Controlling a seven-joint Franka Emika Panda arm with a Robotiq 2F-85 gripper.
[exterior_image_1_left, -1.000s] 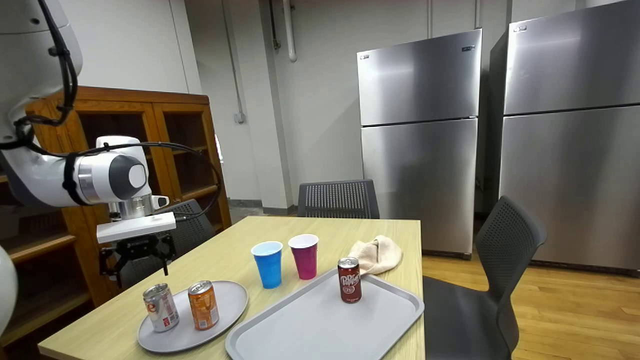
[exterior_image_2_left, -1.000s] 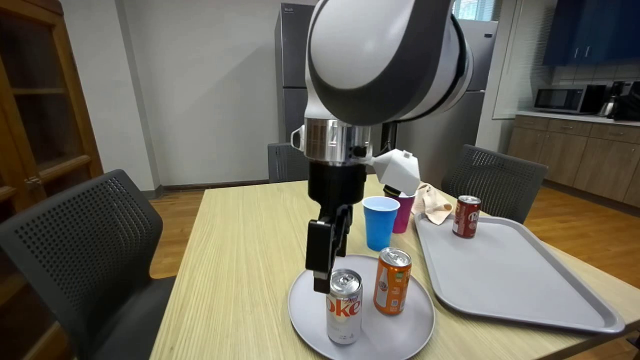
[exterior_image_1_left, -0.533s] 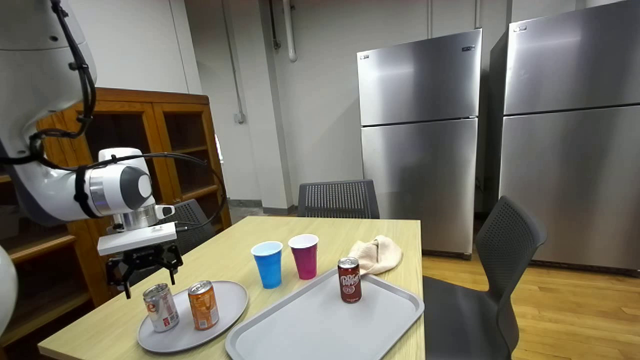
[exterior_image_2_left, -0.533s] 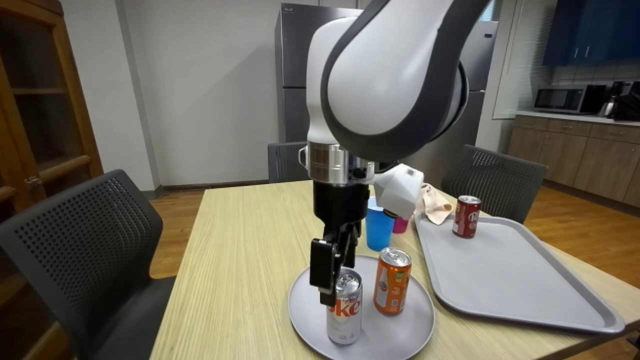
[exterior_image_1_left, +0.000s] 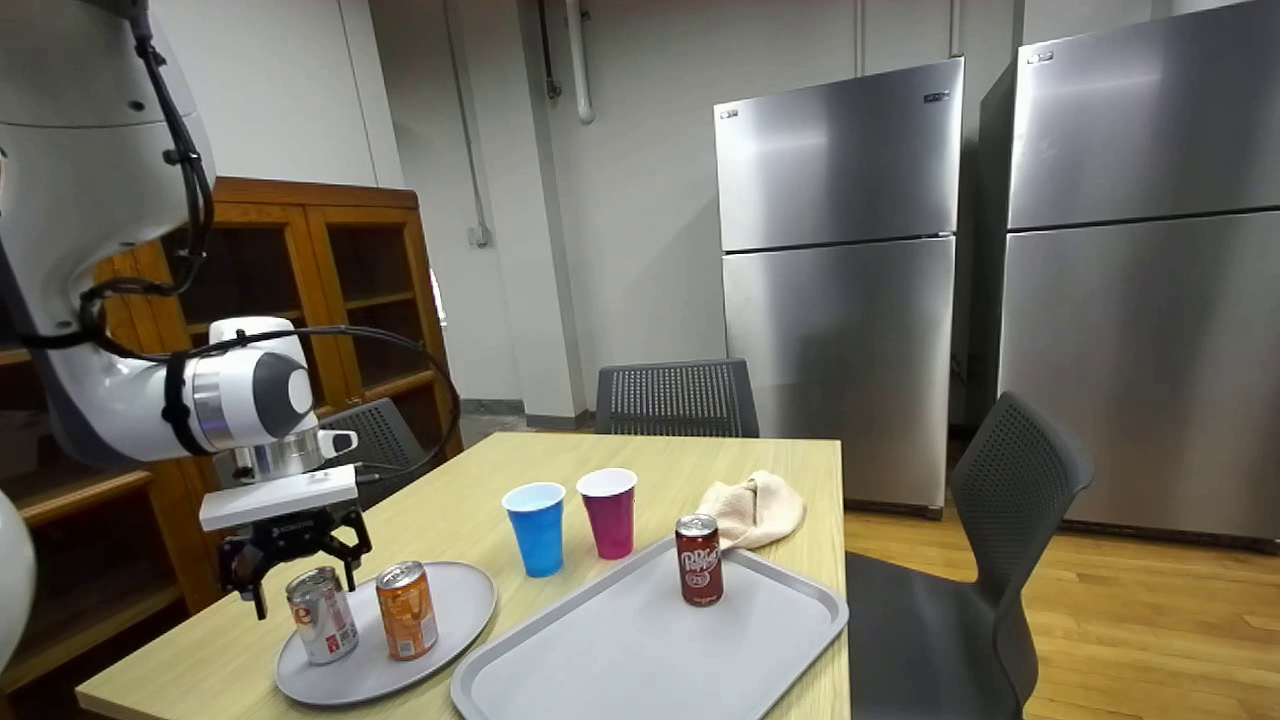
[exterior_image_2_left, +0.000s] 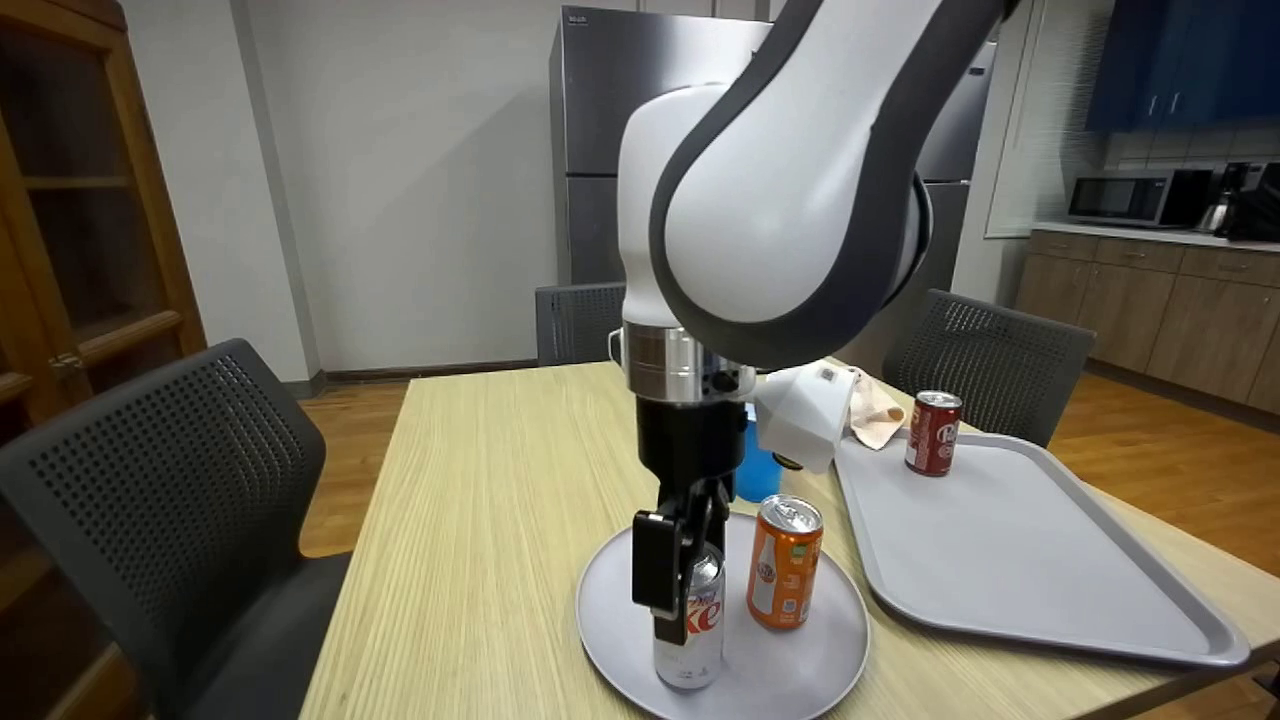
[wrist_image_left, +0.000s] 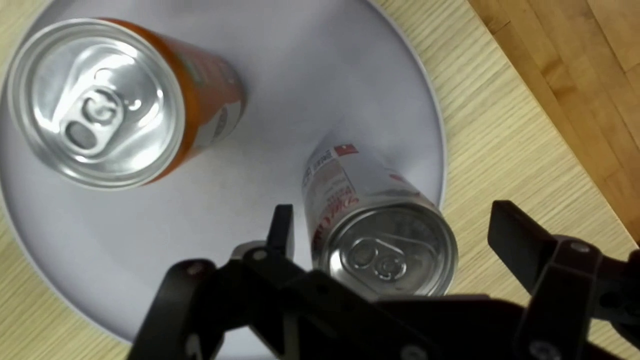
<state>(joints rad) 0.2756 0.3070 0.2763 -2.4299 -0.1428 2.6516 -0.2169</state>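
The hand, spread wide, straddles the top of the silver can, apparently without touching it; the can stands upright on the gray plate, near the orange can, on the wooden counter.

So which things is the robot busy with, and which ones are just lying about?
Busy with, it seems:
Gripper, open
Diet Coke can, standing between the jaws
Round plate, under that can

Just lying about:
Orange can, on the same plate
Blue cup
Pink cup
Gray tray
Dr Pepper can, standing on the tray
Crumpled cloth, at the tray's edge
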